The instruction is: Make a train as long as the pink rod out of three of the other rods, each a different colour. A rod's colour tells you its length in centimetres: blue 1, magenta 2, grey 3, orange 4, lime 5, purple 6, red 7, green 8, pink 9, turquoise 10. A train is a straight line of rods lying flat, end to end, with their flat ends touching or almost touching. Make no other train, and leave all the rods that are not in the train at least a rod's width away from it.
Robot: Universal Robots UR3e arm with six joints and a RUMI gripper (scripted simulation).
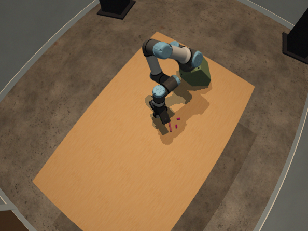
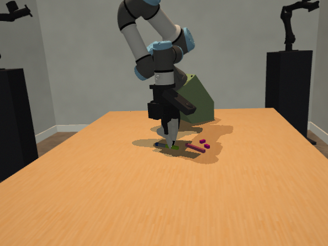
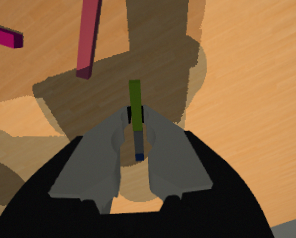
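"And here we are at the table (image 1: 116, 165) (image 2: 165, 204) (image 3: 250, 100)! What's the gripper (image 1: 158, 114) (image 2: 172, 145) (image 3: 136, 107) doing?"

"It's narrow, pinched on the lime rod (image 2: 175, 147) (image 3: 135, 97), 1 fingertip on each side! The lime rod's far end pokes out beyond the tips."

"And behind it?"

"A lovely line! The grey rod (image 2: 162, 145) (image 3: 139, 142) meets the lime rod's near end, and the blue rod (image 2: 157, 144) (image 3: 139, 157) sits at the grey rod's other end. That's 3 colours, 5 plus 3 plus 1, for 9!"

"Any gaps?"

"The ends look to be touching or almost touching, but I can't tell which. Nor can I tell whether the lime rod's underside is on the wood."

"Where's the pink rod (image 1: 170, 127) (image 2: 195, 147) (image 3: 89, 40)?"

"Lying flat, apart from that line, at an angle to it. Past it are 2 magenta pieces: the crosswise magenta rod (image 1: 178, 118) (image 2: 202, 141) (image 3: 10, 38), and the lengthwise magenta rod (image 1: 176, 126) (image 2: 207, 146), which runs roughly alongside the pink rod. They're near each other, but apart!"
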